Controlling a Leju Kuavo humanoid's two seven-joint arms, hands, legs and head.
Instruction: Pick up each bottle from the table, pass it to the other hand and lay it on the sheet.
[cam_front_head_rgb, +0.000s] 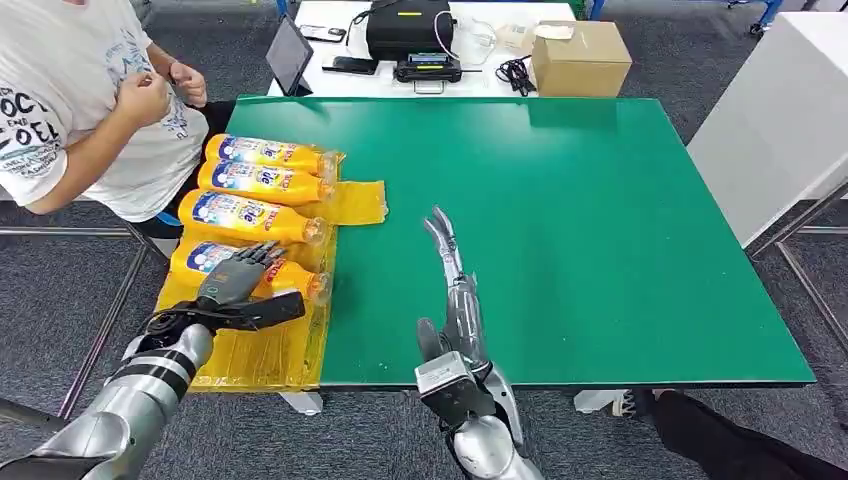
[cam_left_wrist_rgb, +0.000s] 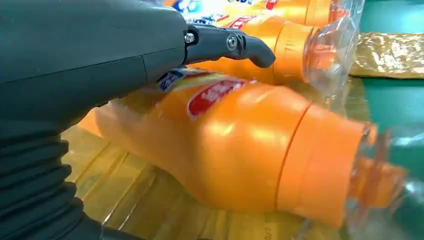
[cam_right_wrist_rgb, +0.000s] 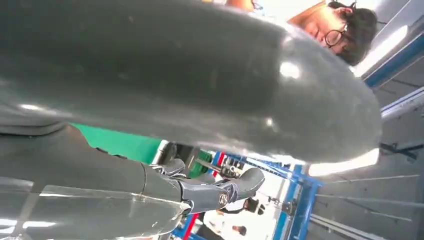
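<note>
Head view: four orange bottles (cam_front_head_rgb: 262, 155) lie side by side on the yellow sheet (cam_front_head_rgb: 250, 350). The left hand (cam_front_head_rgb: 240, 285) rests over the nearest bottle (cam_front_head_rgb: 250, 268), fingers loose, seemingly letting go. Beside the sheet, the right hand (cam_front_head_rgb: 448, 260) hangs open, empty.

the head view looks forward and down from high on the robot onto the green table (cam_front_head_rgb: 600, 240), with both arms entering from below. the left wrist view sits close behind the left hand (cam_left_wrist_rgb: 100, 55), very near the nearest orange bottle (cam_left_wrist_rgb: 240, 150) on the yellow sheet (cam_left_wrist_rgb: 125, 195); the head view shares this bottle and sheet. the right wrist view looks upward past the right hand (cam_right_wrist_rgb: 200, 90) toward a person (cam_right_wrist_rgb: 345, 30), sharing a strip of the table.
</note>
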